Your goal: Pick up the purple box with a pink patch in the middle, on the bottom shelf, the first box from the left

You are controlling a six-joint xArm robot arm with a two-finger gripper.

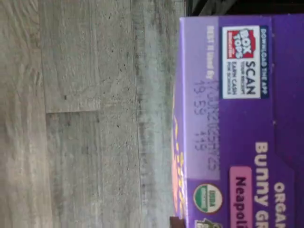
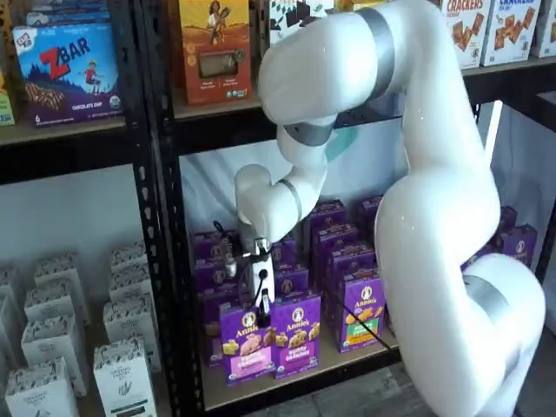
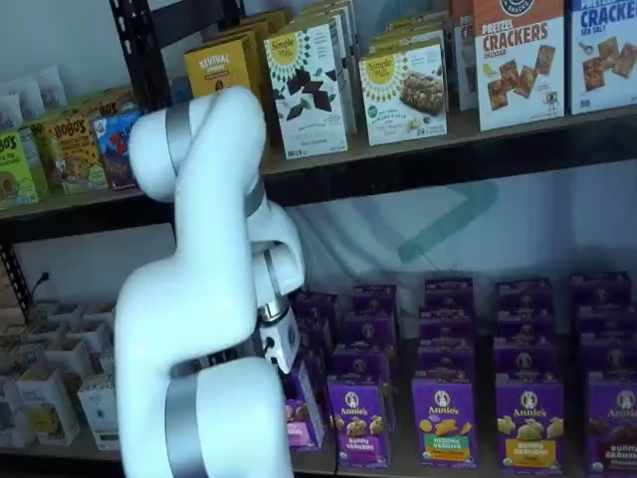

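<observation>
The purple box (image 2: pixel 247 343) with a pink band stands upright at the front left of the bottom shelf (image 2: pixel 300 375), ahead of the other purple boxes. My gripper (image 2: pixel 263 306) hangs straight down over its top edge, its black fingers closed on the box top with no gap showing. In a shelf view the white arm covers most of the purple box (image 3: pixel 298 413), and only the gripper's white body shows. The wrist view looks close onto the purple box (image 1: pixel 242 128)'s top flap, with a pink label and grey plank floor beside it.
Right beside it stand a purple box with a purple band (image 2: pixel 297 334) and one with a green band (image 2: pixel 362 310), with more rows behind. A black upright (image 2: pixel 161 217) stands to the left, with white cartons (image 2: pixel 122 373) beyond it. The upper shelf (image 2: pixel 217 109) is overhead.
</observation>
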